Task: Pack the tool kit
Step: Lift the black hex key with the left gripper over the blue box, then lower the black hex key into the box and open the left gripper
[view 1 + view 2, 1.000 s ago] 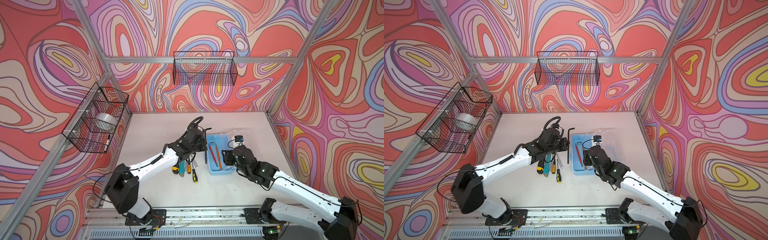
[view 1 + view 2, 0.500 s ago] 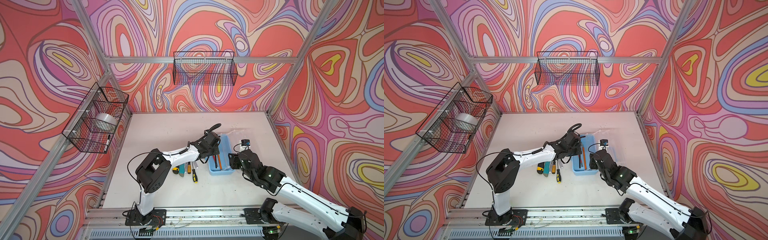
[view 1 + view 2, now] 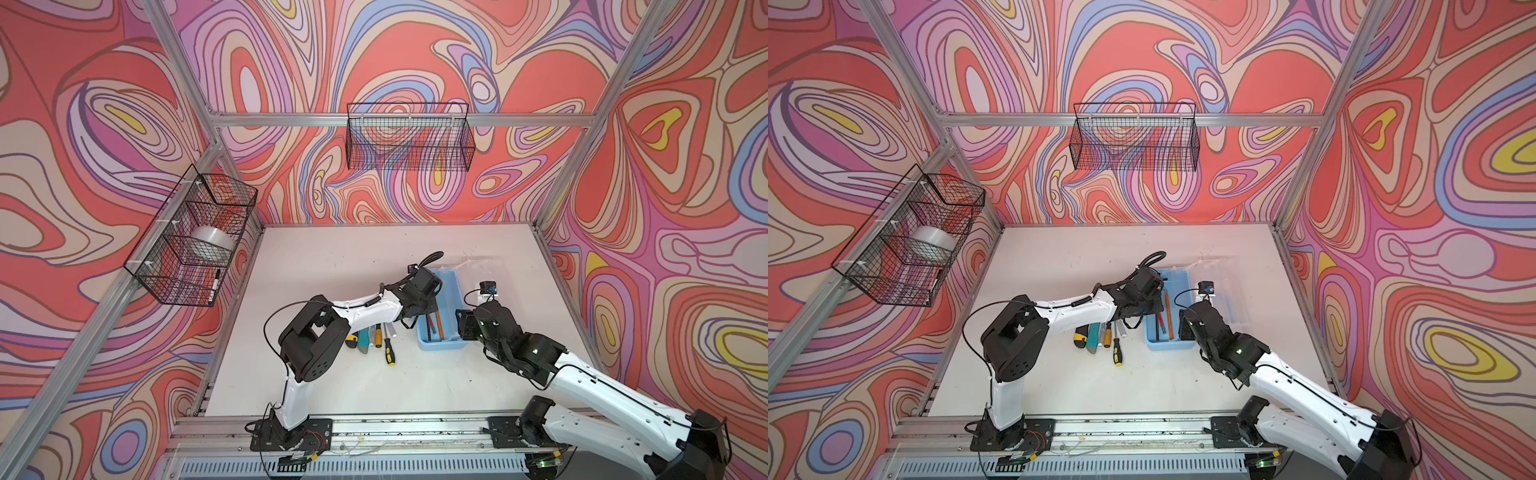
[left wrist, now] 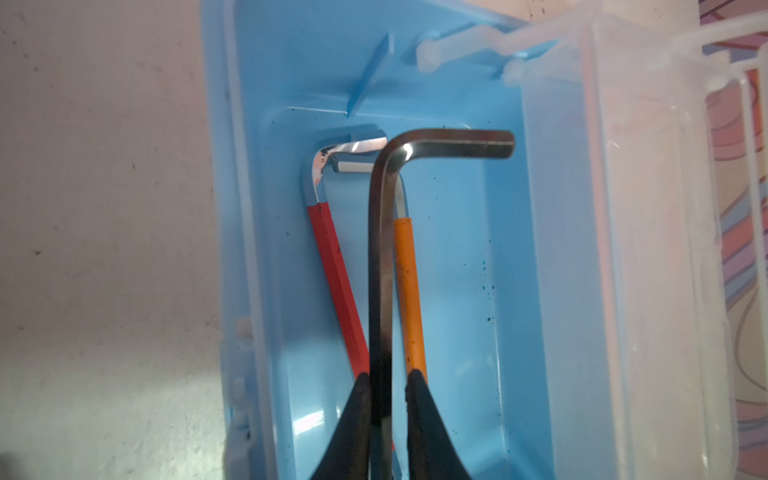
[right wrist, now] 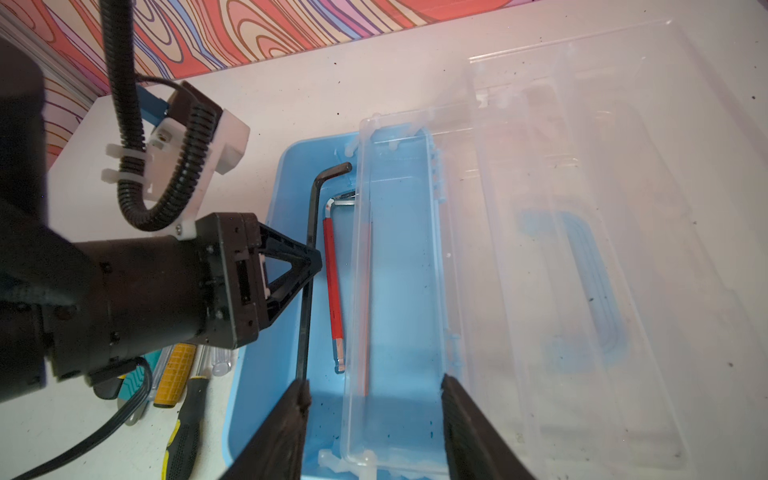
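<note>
Inside blue box (image 4: 266,208), red hex key (image 4: 336,270), orange key (image 4: 405,291)

White table (image 3: 332,257) — kit spread out
Light-blue box (image 3: 441,345) near centre, clear lid (image 5: 582,249) flat at its 3 o'clock — screwdrivers (image 3: 390,353), utility knives (image 3: 353,341) at its 9 o'clock.

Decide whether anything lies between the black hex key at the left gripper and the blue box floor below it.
Yes: the red hex key and orange hex key lie on the blue box floor, partly beneath the black hex key at the left gripper. Nothing else intervenes.
</note>
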Action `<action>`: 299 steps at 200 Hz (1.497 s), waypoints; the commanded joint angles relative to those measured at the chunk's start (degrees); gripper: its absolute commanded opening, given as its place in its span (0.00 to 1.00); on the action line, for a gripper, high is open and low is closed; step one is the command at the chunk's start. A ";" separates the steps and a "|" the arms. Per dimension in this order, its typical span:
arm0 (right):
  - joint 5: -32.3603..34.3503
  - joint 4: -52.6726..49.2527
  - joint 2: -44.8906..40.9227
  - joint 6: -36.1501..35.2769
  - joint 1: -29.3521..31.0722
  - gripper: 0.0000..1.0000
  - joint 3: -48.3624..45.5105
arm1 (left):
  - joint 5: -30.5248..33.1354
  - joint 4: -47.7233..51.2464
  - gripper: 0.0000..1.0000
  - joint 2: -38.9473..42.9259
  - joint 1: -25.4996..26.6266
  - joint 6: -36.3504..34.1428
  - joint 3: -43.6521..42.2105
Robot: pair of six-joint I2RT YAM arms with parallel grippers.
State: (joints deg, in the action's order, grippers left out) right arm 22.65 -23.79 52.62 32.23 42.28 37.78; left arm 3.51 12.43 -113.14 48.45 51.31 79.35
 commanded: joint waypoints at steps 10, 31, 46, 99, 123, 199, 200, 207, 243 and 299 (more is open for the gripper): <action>-0.66 1.27 0.12 -0.68 -0.36 0.54 -0.77 | 1.26 1.44 0.20 -0.98 0.36 0.71 2.12; -1.14 1.03 0.37 -0.80 -0.36 0.54 -0.34 | 0.82 1.38 0.21 -0.98 0.40 0.72 2.21; -1.66 0.94 0.29 -0.95 -0.40 0.54 -0.13 | 0.20 0.96 0.21 -0.46 0.35 0.10 1.96; -5.02 0.67 1.11 -3.19 -0.36 0.55 2.23 | 3.64 0.89 0.23 10.21 0.33 -11.51 -4.64; -9.11 2.81 3.28 -4.70 -0.32 0.55 4.88 | 7.77 5.98 0.31 15.39 0.19 -16.74 -8.85; -10.18 6.26 14.45 -3.13 5.58 0.66 8.55 | 12.60 8.12 0.63 33.09 -8.48 -14.52 -28.41; -10.22 6.33 14.53 -3.09 5.60 0.66 8.54 | 12.54 8.04 0.63 33.30 -8.56 -14.46 -28.57; -10.38 6.42 15.01 -2.63 5.70 0.67 8.62 | 12.40 8.03 0.65 34.44 -9.72 -14.27 -29.99; -11.51 7.85 16.84 -1.11 6.13 0.68 8.30 | 12.20 8.91 0.66 37.32 -14.33 -15.26 -33.31; -10.53 7.97 18.10 2.12 7.38 0.65 7.77 | 8.59 5.32 0.64 39.53 -19.38 -19.04 -37.16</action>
State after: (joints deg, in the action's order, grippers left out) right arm 11.53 -16.29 69.69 32.25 48.73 45.71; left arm 14.33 19.64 -73.91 30.57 34.63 42.98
